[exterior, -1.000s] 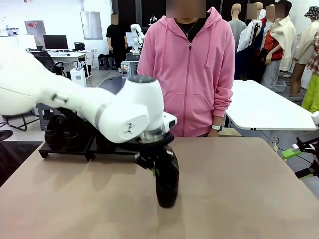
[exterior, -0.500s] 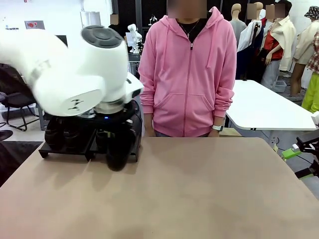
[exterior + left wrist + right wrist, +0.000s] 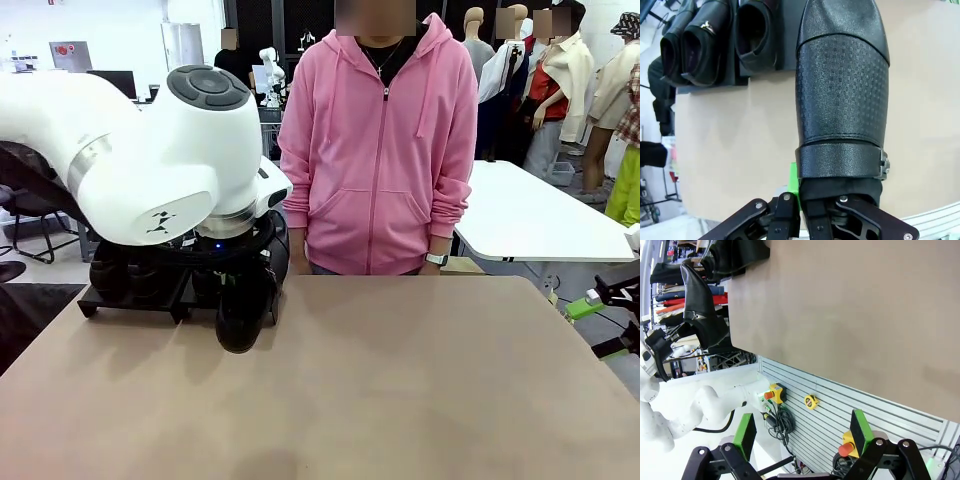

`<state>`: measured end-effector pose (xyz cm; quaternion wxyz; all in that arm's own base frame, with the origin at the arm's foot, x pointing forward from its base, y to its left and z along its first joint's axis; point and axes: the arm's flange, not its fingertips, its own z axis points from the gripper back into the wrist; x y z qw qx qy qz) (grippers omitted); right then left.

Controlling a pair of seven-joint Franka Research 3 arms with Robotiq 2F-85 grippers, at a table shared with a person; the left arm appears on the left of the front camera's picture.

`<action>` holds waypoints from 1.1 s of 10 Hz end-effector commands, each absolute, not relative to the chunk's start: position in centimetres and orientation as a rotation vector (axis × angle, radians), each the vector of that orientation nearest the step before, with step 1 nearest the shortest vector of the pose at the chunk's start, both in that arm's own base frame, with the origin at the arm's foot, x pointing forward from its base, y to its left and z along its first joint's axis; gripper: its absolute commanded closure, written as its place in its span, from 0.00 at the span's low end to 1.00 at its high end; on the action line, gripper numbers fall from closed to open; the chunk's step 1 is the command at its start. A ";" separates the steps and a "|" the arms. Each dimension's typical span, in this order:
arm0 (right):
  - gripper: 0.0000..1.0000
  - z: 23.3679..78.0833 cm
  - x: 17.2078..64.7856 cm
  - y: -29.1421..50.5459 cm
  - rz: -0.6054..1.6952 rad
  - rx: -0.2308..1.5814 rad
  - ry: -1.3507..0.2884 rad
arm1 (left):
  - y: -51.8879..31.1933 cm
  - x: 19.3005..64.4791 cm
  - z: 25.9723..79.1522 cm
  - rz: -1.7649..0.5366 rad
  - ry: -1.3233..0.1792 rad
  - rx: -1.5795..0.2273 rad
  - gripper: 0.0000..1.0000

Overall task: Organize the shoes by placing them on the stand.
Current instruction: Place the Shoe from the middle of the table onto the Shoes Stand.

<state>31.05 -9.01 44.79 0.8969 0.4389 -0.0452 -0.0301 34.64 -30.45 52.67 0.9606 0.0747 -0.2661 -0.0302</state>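
My left gripper (image 3: 810,207) is shut on the heel end of a black glossy shoe (image 3: 842,90), which hangs toe-down (image 3: 243,318) just in front of the right end of the stand (image 3: 130,303). The low black stand (image 3: 710,88) holds three more black shoes side by side: two on one platform (image 3: 671,46) (image 3: 705,40) and one on the other (image 3: 757,35). The held shoe's toe points at the free spot beside that third shoe. My right gripper (image 3: 802,432) is open with nothing between its green pads, off the table's near right side.
A person in a pink hoodie (image 3: 380,150) stands at the far edge with arms down. The tan tabletop (image 3: 420,380) stretches to the right of the stand. My bulky left arm (image 3: 150,150) hides much of the stand in the front view.
My left arm has carried the shoe from the middle of the table leftward and back to the stand's right end. The right gripper has stayed put.
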 end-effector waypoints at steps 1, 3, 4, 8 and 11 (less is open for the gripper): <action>0.00 45.3 31.1 -9.0 -0.078 0.916 -0.085 | -30.1 34.5 52.6 -0.058 -0.541 0.154 1.00; 0.00 45.3 31.1 -9.0 -0.078 0.916 -0.085 | -28.5 42.9 54.1 -0.136 -0.555 0.070 1.00; 0.00 45.3 31.1 -9.0 -0.078 0.916 -0.085 | -27.5 47.6 53.8 -0.126 -0.536 0.046 1.00; 0.00 45.3 31.1 -9.0 -0.078 0.916 -0.085 | -24.1 60.1 50.8 0.093 -0.463 -0.007 1.00; 0.00 45.3 31.1 -9.0 -0.078 0.916 -0.085 | -24.1 63.2 49.3 0.110 -0.432 -0.005 1.00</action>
